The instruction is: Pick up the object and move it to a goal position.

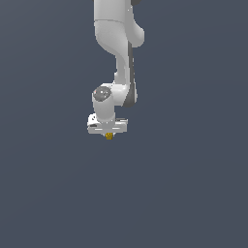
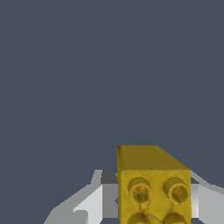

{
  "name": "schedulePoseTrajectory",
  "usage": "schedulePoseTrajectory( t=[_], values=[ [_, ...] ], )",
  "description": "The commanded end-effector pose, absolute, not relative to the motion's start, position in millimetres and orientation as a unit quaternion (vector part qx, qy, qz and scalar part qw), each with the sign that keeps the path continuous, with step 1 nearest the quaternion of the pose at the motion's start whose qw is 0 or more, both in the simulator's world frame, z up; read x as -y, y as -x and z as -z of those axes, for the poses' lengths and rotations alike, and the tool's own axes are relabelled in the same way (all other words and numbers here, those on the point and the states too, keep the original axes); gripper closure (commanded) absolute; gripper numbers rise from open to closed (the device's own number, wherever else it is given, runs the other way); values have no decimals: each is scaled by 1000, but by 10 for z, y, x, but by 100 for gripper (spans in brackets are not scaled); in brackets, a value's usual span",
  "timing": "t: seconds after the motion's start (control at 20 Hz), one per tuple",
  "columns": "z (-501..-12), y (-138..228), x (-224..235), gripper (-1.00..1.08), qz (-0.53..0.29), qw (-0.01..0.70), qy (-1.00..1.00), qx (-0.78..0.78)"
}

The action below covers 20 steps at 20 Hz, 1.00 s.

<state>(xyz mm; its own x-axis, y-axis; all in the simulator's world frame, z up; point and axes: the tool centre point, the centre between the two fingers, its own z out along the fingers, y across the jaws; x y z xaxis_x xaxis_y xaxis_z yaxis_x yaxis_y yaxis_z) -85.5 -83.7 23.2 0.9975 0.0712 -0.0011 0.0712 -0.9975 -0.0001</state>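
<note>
Gripper (image 1: 109, 133) of white robot arm, fingers closed on small mustard-yellow studded plastic block (image 2: 153, 186); block looks light, rigid, best held by flat sides.

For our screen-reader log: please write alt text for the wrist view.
A mustard-yellow studded block fills the foreground, sitting between the white fingers of the gripper. Round studs show on its near face. Behind is only plain dark blue-grey background.
</note>
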Motion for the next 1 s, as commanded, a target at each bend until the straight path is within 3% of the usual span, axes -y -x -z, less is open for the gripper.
schedulePoseTrajectory(
  t=[0.0,0.45,0.95],
  values=[
    [-269,842,812,108,0,0,999,36],
    [-700,718,517,108,0,0,999,36],
    [-1596,450,-88,108,0,-1,999,36]
  ],
)
